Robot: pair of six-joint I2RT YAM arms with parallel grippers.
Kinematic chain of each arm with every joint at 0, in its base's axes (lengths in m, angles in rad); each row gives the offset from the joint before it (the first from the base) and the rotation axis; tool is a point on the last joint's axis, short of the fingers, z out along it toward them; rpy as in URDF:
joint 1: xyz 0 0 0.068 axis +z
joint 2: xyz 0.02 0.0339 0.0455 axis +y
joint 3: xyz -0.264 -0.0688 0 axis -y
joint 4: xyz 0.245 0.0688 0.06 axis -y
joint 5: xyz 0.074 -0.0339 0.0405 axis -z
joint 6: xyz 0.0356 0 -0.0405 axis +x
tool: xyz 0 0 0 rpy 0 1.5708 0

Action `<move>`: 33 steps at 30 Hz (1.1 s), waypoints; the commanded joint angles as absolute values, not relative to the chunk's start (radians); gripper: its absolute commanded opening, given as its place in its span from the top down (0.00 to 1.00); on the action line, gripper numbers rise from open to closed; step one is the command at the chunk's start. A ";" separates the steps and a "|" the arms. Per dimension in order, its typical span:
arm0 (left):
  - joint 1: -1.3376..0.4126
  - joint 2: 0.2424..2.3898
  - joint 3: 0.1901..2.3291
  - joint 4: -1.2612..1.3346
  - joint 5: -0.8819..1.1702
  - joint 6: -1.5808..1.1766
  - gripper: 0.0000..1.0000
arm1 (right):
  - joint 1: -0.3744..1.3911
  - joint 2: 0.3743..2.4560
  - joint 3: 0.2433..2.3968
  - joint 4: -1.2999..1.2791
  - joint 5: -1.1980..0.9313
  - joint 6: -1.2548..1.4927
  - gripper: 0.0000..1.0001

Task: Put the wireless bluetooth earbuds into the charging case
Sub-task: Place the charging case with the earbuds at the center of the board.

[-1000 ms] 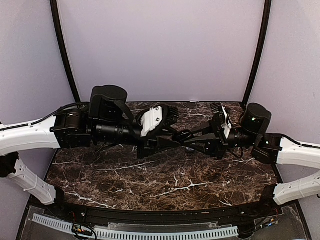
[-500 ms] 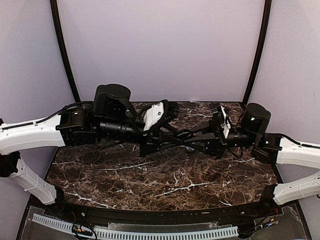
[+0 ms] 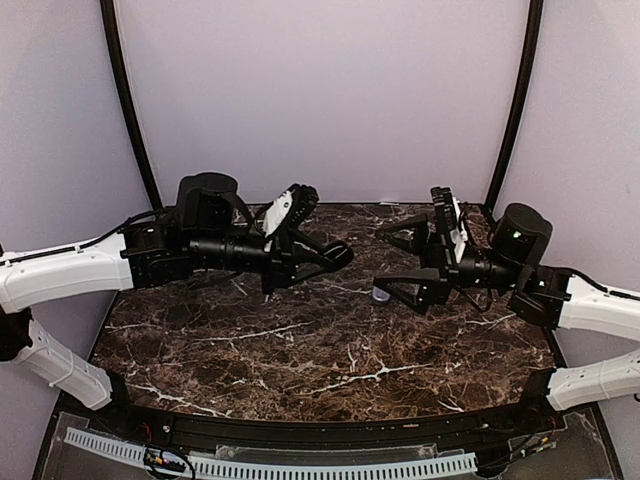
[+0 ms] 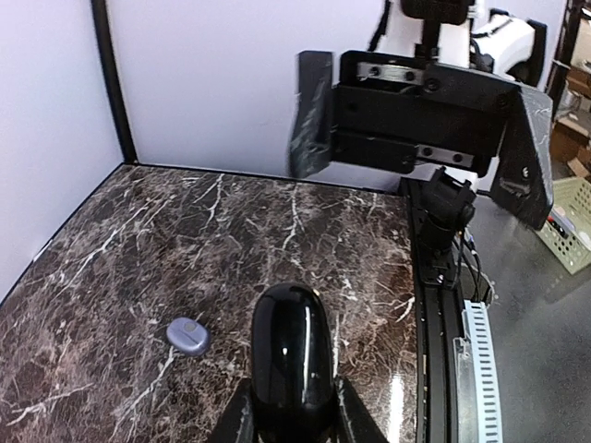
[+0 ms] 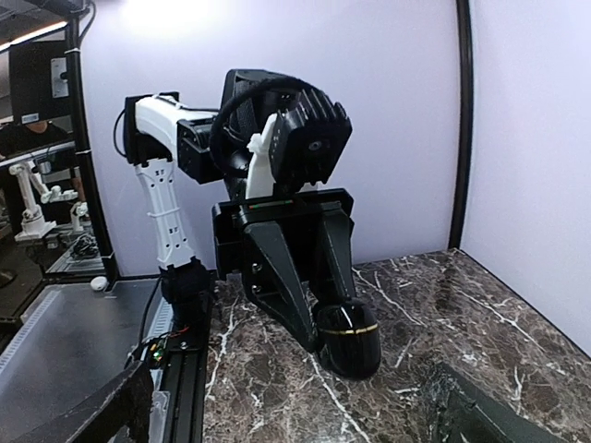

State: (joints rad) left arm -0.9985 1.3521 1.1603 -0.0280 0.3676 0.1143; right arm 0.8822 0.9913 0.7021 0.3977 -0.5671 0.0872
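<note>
left gripper (image 3: 335,257) clamped on the glossy black charging case (image 5: 349,340), near mid-table. right gripper (image 3: 386,260) spread wide, nothing between the jaws. one pale purple earbud (image 3: 381,295) lies on the marble table (image 3: 300,350), at 4 o'clock from the case, just beside the right gripper's nearer fingertip.

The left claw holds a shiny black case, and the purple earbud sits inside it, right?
Not quite. The left claw does hold the shiny black case, but the purple earbud lies on the marble table, apart from it, as the left wrist view shows.
</note>
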 commanded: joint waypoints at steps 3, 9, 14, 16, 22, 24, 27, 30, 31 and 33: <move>-0.822 1.341 1.017 0.254 0.499 -0.189 1.00 | 0.787 0.971 0.681 0.401 -0.497 0.198 0.01; -0.758 1.549 1.022 0.269 0.472 -0.315 0.97 | 0.756 0.972 0.677 0.357 -0.474 0.205 0.01; -0.737 1.760 1.105 0.249 0.479 -0.366 0.97 | 0.745 0.989 0.668 0.350 -0.460 0.219 0.01; -0.735 1.823 1.132 0.256 0.478 -0.395 0.98 | 0.742 0.994 0.661 0.356 -0.456 0.227 0.01; -0.722 1.965 1.187 0.293 0.514 -0.475 0.97 | 0.732 0.996 0.654 0.352 -0.448 0.235 0.01; -0.714 1.994 1.192 0.311 0.528 -0.492 0.95 | 0.730 0.994 0.650 0.351 -0.447 0.235 0.01; -0.705 2.035 1.196 0.321 0.544 -0.518 0.93 | 0.729 0.998 0.648 0.347 -0.444 0.240 0.01; -0.694 2.057 1.198 0.319 0.550 -0.529 0.91 | 0.726 1.007 0.650 0.345 -0.445 0.250 0.01; -0.691 2.065 1.198 0.318 0.551 -0.535 0.90 | 0.724 1.010 0.652 0.344 -0.446 0.254 0.01; -0.685 2.080 1.202 0.314 0.563 -0.541 0.89 | 0.722 1.016 0.652 0.342 -0.445 0.261 0.01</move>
State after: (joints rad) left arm -0.6987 2.0686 1.1778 0.2905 0.5232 -0.5102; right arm 0.7315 1.0042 0.6586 0.3355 -0.4515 0.2352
